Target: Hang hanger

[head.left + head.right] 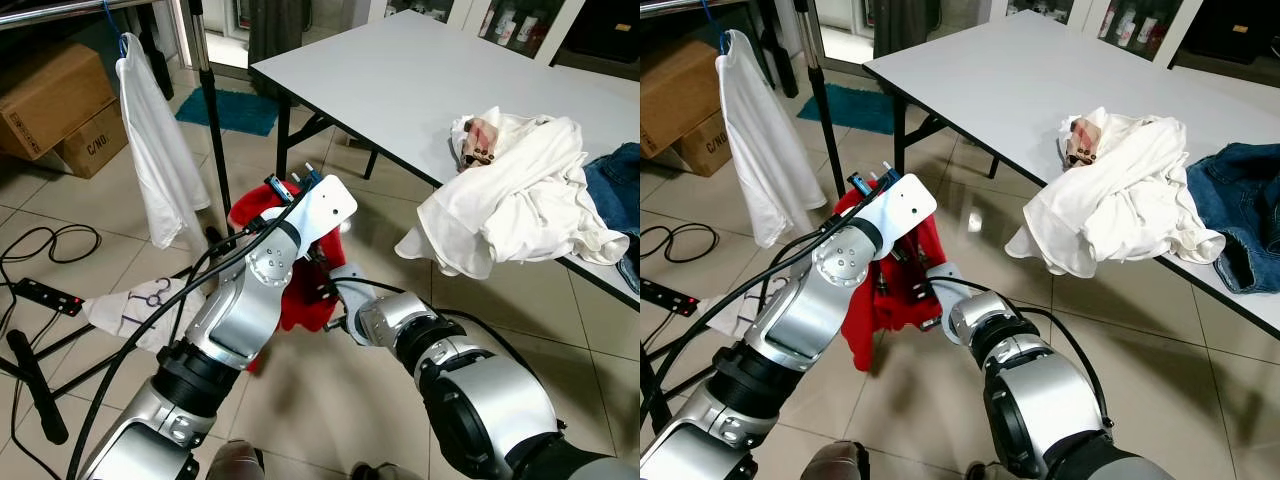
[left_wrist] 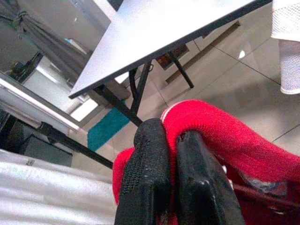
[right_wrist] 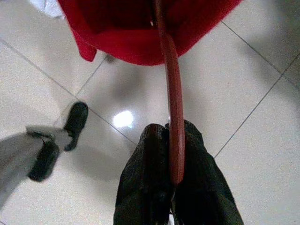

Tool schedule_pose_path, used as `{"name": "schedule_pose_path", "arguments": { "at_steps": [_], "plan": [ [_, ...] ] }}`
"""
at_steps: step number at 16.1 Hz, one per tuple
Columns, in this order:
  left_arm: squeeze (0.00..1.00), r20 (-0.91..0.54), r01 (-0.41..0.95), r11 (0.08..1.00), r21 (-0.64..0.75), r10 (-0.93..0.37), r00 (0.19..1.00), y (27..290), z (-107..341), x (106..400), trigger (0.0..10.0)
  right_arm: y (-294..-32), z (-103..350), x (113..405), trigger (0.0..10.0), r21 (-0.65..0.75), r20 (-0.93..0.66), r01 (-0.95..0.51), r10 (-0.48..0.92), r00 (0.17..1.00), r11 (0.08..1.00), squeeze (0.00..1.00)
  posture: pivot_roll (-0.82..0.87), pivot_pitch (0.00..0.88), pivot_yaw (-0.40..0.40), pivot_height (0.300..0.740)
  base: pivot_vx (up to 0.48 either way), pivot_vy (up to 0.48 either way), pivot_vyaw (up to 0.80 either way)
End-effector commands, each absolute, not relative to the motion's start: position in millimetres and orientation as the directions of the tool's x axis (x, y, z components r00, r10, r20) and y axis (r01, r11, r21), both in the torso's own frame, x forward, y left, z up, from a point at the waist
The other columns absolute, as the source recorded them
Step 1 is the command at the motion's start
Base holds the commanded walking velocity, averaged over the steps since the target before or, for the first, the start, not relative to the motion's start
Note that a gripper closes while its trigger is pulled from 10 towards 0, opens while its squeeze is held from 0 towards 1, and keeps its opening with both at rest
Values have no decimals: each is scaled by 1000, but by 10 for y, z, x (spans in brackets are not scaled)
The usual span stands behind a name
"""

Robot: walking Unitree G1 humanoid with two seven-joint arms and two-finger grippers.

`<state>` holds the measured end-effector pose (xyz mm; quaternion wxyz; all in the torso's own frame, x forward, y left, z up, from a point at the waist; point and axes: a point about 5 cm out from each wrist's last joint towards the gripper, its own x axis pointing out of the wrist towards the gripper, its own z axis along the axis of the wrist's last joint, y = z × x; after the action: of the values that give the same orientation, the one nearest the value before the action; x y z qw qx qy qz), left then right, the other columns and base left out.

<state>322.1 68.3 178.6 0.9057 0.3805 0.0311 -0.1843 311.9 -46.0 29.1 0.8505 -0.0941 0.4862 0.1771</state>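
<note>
Now the left claw (image 2: 173, 187) is closed on the red garment (image 1: 300, 290), the right claw (image 3: 173, 187) pinches the hanger (image 3: 172, 117); the rack pole (image 1: 208, 110) stands beyond, nearer the left arm.

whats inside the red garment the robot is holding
A red hanger runs up into the red garment; the right gripper is shut on its lower end, while the left gripper pinches the cloth. The hanger's upper part and hook are covered by the fabric.
</note>
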Motion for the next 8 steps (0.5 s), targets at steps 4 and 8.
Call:
{"name": "schedule_pose_path", "arguments": {
  "at_steps": [4,8],
  "plan": [
    [0,-83,210,738,641,-205,975,994,1932,3198,10000,-276,474,3205,10000,38,-836,-334,213,506,942,43,215,63,-56,740,0,0,0],
    [0,41,164,752,638,-246,968,915,1960,3076,10000,0,702,3308,10000,246,-708,-337,406,578,909,0,223,61,-66,740,0,0,0]
  ]
}}
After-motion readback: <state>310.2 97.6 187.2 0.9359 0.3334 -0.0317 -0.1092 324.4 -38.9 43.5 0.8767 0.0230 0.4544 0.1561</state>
